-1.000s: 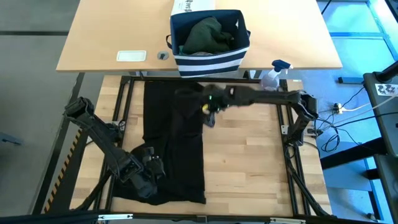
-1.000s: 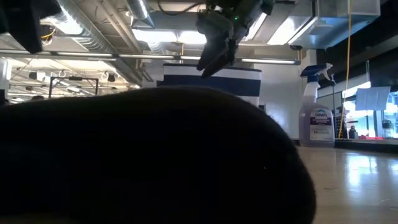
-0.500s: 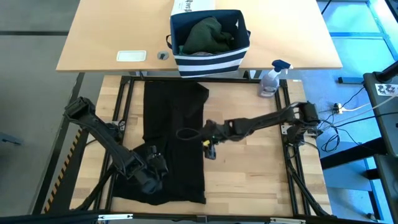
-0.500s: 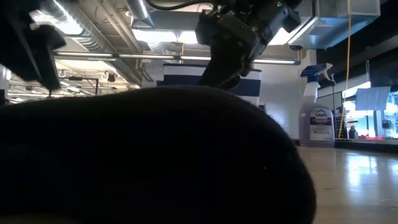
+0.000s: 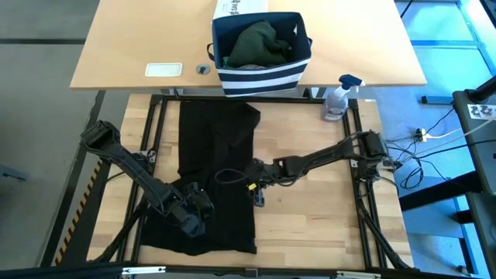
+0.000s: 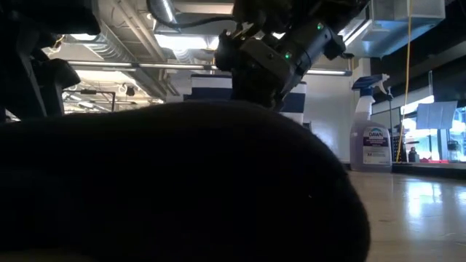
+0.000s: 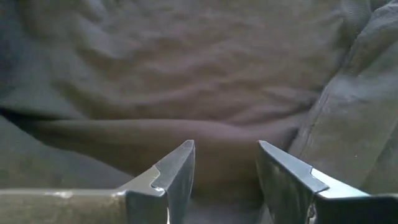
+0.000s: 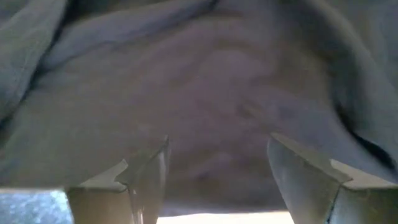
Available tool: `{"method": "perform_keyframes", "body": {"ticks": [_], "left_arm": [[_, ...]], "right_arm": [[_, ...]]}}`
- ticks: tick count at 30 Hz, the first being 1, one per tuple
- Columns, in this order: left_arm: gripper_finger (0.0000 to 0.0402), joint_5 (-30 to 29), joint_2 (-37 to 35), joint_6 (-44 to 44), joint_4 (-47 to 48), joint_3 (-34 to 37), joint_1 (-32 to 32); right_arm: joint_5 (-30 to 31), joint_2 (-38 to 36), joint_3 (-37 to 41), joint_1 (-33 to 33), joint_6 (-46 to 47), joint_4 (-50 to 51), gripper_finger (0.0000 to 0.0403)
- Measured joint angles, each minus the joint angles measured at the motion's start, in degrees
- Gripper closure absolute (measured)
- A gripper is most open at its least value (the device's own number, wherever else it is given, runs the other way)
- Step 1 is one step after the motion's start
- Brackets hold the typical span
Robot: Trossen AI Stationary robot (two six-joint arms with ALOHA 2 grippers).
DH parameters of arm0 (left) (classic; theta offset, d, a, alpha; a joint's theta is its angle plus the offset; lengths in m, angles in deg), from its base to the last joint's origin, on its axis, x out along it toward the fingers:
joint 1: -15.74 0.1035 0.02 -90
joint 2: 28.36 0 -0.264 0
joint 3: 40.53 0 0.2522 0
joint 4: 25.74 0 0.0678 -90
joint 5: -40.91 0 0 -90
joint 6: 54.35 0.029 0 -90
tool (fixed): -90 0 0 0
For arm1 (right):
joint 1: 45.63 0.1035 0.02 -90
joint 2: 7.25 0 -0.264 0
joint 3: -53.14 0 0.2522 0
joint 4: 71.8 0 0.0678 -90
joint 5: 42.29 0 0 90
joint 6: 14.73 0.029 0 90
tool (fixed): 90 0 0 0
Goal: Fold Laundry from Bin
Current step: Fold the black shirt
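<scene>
You get one readable word: "DAWN" on the label of the spray bottle [image 6: 371, 142], low view, standing off to the side beyond the right hand [image 6: 256, 73]. Dark print on the white box [image 5: 240, 8] behind the bin [image 5: 262, 74] is too small to read.

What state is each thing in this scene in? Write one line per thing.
Black garment: spread flat on the table, partly folded, not in the bin.
Bin: upright, holding dark green laundry.
Left gripper: fingers apart, low over the black cloth's near end.
Right gripper: open, at the garment's right edge.
Spray bottle: upright beside the bin.
</scene>
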Motion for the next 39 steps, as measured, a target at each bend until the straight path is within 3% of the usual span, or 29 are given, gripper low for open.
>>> {"method": "perform_keyframes", "body": {"ticks": [3,10,14,21,29,39], "left_arm": [[0.0243,0.6,1.8,0.5,0.1,0.0,1.0],[0.0245,8.5,6.6,2.7,-4.3,0.1,3.4],[0.0245,10.5,6.7,3.0,-6.9,0.1,2.9],[0.0245,21.0,6.7,-1.1,-12.3,0.0,-1.5],[0.0245,22.1,6.7,-7.2,-18.0,0.0,-7.7],[0.0245,20.1,6.7,-6.0,-19.1,0.0,-8.3]], "right_arm": [[-0.9,1.1,0.0,0.0,0.5,-2.1,0.0139],[-3.2,2.9,0.0,0.4,2.6,-6.5,0.0139],[-2.5,3.1,0.0,0.4,3.1,-5.7,0.0139],[0.4,3.3,0.0,-0.9,4.8,-2.4,0.0139],[1.6,3.3,0.0,-3.5,5.6,-1.3,0.0139],[4.0,3.3,0.0,-7.3,6.0,1.1,0.0139]]}}
